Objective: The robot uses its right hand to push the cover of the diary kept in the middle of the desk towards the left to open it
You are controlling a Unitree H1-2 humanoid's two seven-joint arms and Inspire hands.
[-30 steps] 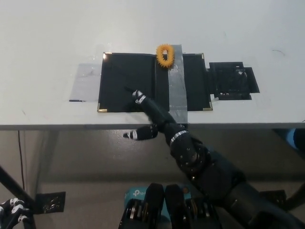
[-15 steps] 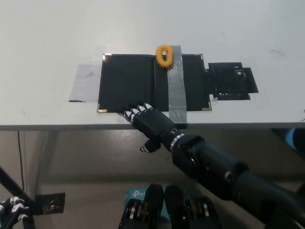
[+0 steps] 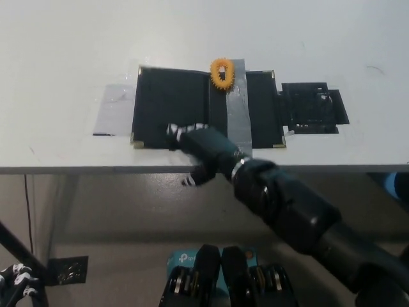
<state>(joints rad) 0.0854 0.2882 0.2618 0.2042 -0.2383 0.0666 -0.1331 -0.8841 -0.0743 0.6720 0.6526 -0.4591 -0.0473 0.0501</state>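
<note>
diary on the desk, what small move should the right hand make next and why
Probably a short move back rightward off the cover. The right hand is moving over the diary near its front edge, left of the grey tape strip, and the diary looks spread flat across the desk, so any remaining travel is rightward. The left hand rests low at the lower left.

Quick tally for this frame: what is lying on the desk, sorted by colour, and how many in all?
Black: 2, the diary and the flat black piece to its right.
Grey: 2, the tape strip across the diary and the tape patch on its left.
Orange: 1, the spiky ring.
Total: 5.
</note>
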